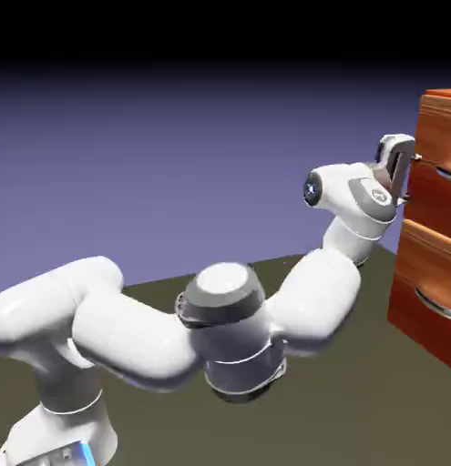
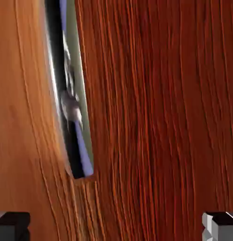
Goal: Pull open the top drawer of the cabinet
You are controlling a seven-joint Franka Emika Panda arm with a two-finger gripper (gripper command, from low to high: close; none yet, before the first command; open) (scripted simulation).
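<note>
The glossy white jointed arm (image 1: pixel 233 319) stretches from near left to far right, its white two-finger gripper with small grey tips (image 1: pixel 413 177) spread wide apart.

The exterior view stands back and looks from beside the white Franka Panda arm (image 1: pixel 238 328) across to the wooden cabinet (image 1: pixel 434 237) at its right edge, while the hand view faces along the gripper, close to wood and silver bar handle (image 2: pixel 71 106), sharing the cabinet's front.

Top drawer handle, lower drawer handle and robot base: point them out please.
Top drawer handle (image 1: pixel 447 173): exterior view, curved bar.
Lower drawer handle (image 1: pixel 435 304): exterior view, curved bar.
Robot base (image 1: pixel 94 426): exterior view, white housing.
</note>
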